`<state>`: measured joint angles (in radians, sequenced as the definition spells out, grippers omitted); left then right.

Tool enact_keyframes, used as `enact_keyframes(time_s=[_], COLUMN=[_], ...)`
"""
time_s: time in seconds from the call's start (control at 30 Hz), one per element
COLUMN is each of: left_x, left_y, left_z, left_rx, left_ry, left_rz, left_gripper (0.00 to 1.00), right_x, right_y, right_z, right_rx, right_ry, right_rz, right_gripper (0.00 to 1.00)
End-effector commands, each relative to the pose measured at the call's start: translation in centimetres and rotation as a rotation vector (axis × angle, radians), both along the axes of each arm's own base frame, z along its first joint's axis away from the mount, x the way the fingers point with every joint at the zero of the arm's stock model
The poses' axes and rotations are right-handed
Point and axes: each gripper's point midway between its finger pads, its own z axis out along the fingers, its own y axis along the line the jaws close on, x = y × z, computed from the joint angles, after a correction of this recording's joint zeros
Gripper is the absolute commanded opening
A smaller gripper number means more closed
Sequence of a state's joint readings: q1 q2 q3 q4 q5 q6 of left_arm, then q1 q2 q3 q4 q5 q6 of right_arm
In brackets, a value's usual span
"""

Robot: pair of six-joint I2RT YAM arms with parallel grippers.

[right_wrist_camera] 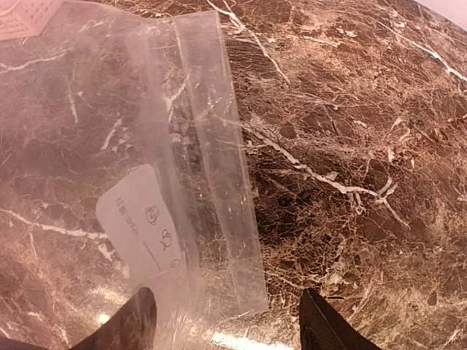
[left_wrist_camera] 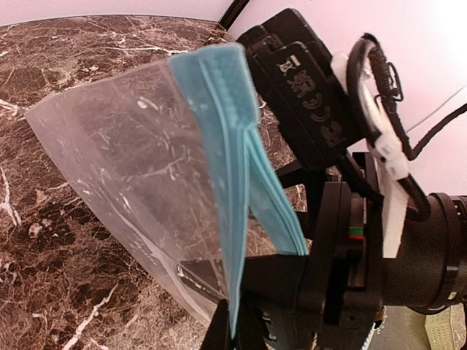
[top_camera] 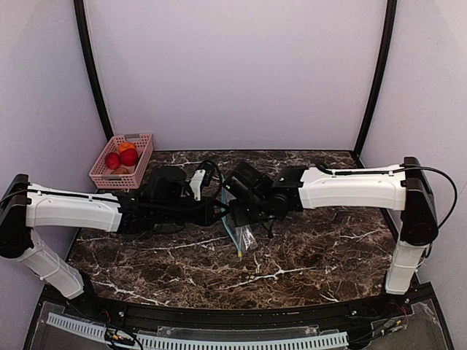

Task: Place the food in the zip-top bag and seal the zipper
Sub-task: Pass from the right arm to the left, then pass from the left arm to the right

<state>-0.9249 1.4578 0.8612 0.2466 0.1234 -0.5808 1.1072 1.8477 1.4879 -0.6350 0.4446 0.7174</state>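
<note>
Left gripper [left_wrist_camera: 233, 332] pinches zip-top bag [left_wrist_camera: 131, 168] — right gripper [right_wrist_camera: 230, 324] parted beside it.

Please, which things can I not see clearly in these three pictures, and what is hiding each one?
- Top view: the top edge of the bag, hidden under the right arm.
- Left wrist view: the fingertips of the left gripper, partly hidden by the bag's blue strip.
- Right wrist view: the print on the label, too blurred to read; the basket, cut off by the corner.
- Top view: the number of fruit, small and piled together.

Pale lilac walls [top_camera: 233, 73], black corner poles [top_camera: 93, 73], dark brown white-veined marble table [top_camera: 314, 255], even light
</note>
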Motion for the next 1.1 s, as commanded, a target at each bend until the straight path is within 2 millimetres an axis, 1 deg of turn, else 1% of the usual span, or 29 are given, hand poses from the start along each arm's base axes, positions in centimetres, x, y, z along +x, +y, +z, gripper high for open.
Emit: enact_keyframes(time_s=[0.0, 0.2, 0.27, 0.3, 0.33, 0.37, 0.4, 0.43, 0.47, 0.5, 0.53, 0.57, 0.6, 0.63, 0.73, 0.77, 0.9, 0.97, 1.03, 1.07], left_x=[-0.6, -0.3, 0.2, 0.6, 1.0, 1.2, 1.4, 1.6, 1.8, 1.9, 2.0, 2.1, 2.3, 2.4, 2.8, 3.0, 3.4, 3.4, 3.2, 2.9], left_y=[0.1, 1.1, 1.9, 2.8, 3.1, 4.1, 4.3, 5.1, 5.3, 5.9, 6.0, 6.4, 6.5, 6.9, 7.5, 7.7, 8.1, 7.7, 6.3, 5.3], left_z=[2.6, 2.4, 2.1, 1.2, 1.3, 0.3, 0.3, -0.5, -0.4, -1.0, -0.9, -1.3, -1.1, -1.5, -1.5, -1.6, -1.6, -1.6, -1.2, -0.9], left_rx=[-0.067, -0.029, 0.01, 0.065, 0.085, 0.148, 0.169, 0.222, 0.238, 0.28, 0.29, 0.324, 0.332, 0.361, 0.404, 0.417, 0.456, 0.452, 0.4, 0.35], left_ry=[-0.05, -0.057, -0.054, -0.045, -0.048, -0.037, -0.039, -0.034, -0.036, -0.034, -0.037, -0.035, -0.04, -0.039, -0.046, -0.053, -0.064, -0.062, -0.059, -0.054], left_rz=[-0.017, 0.023, 0.069, 0.116, 0.137, 0.174, 0.188, 0.211, 0.221, 0.236, 0.244, 0.256, 0.264, 0.276, 0.303, 0.314, 0.331, 0.316, 0.269, 0.234], left_gripper=[0.01, 0.01, 0.01, 0.01, 0.01, 0.01, 0.01, 0.01, 0.01, 0.01, 0.01, 0.01, 0.01, 0.01, 0.01, 0.01, 0.01, 0.01, 0.01, 0.02], right_x=[1.0, 2.2, 2.4, 2.5, 2.5, 2.5, 2.5, 2.6, 2.6, 2.7, 2.7, 2.7, 2.8, 2.8, 2.8, 2.8, 2.6, 2.5, 2.4, 2.4], right_y=[-1.1, -3.3, -4.1, -4.4, -4.7, -5.0, -5.2, -5.4, -5.6, -5.9, -6.1, -6.3, -6.5, -6.7, -7.2, -7.4, -7.2, -6.6, -5.7, -5.3], right_z=[-1.0, -1.4, -1.2, -1.0, -0.7, -0.4, 0.0, 0.2, 0.4, 0.7, 0.9, 1.1, 1.4, 1.6, 2.3, 2.5, 3.0, 3.2, 3.2, 3.2], right_rx=[-0.011, -0.077, -0.099, -0.105, -0.111, -0.115, -0.11, -0.108, -0.108, -0.106, -0.11, -0.111, -0.114, -0.117, -0.136, -0.139, -0.126, -0.109, -0.081, -0.062], right_ry=[-0.01, -0.038, -0.049, -0.054, -0.061, -0.066, -0.073, -0.076, -0.078, -0.083, -0.085, -0.087, -0.091, -0.094, -0.106, -0.108, -0.099, -0.088, -0.077, -0.072], right_rz=[-0.066, -0.133, -0.149, -0.156, -0.161, -0.165, -0.168, -0.171, -0.174, -0.178, -0.182, -0.185, -0.19, -0.194, -0.211, -0.215, -0.203, -0.181, -0.144, -0.131], right_gripper=[0.68, 0.68, 0.66, 0.64, 0.6, 0.57, 0.53, 0.48, 0.43, 0.39, 0.36, 0.32, 0.29, 0.27, 0.19, 0.19, 0.18, 0.14, 0.07, 0.04])
